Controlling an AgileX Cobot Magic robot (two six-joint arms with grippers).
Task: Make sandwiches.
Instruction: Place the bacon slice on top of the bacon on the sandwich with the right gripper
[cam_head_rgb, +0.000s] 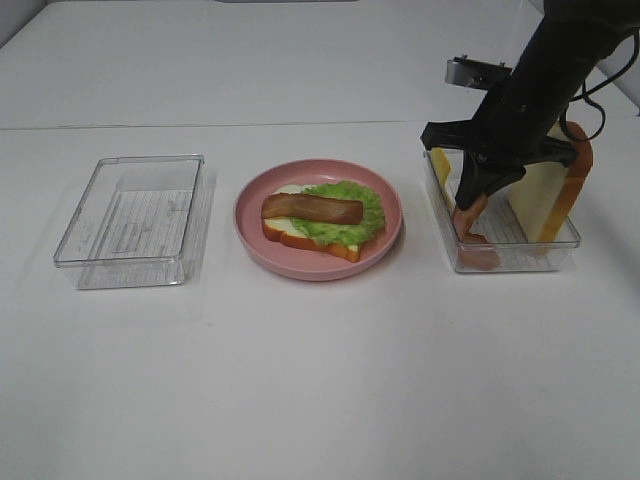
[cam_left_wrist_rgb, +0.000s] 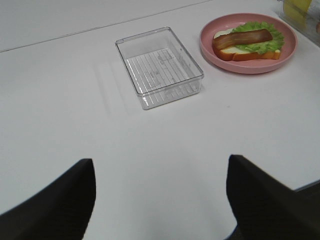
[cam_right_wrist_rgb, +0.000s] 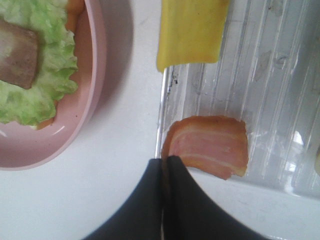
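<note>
A half-built sandwich (cam_head_rgb: 322, 222) lies on the pink plate (cam_head_rgb: 254, 242): a bread slice, green lettuce (cam_head_rgb: 352, 212) and a bacon strip (cam_head_rgb: 312, 208) on top. It also shows in the left wrist view (cam_left_wrist_rgb: 247, 42). My right gripper (cam_head_rgb: 468, 205) reaches into the right clear tray (cam_head_rgb: 510, 262) and is shut on the edge of a second bacon strip (cam_right_wrist_rgb: 210, 145), which still reaches down into the tray. A yellow cheese slice (cam_right_wrist_rgb: 192, 32) and an upright bread slice (cam_head_rgb: 545, 195) stand in that tray. My left gripper (cam_left_wrist_rgb: 160, 190) is open and empty above bare table.
An empty clear tray (cam_head_rgb: 135, 215) stands left of the plate, also in the left wrist view (cam_left_wrist_rgb: 160, 65). The plate rim (cam_right_wrist_rgb: 92, 100) lies close beside the right tray's wall. The table is white.
</note>
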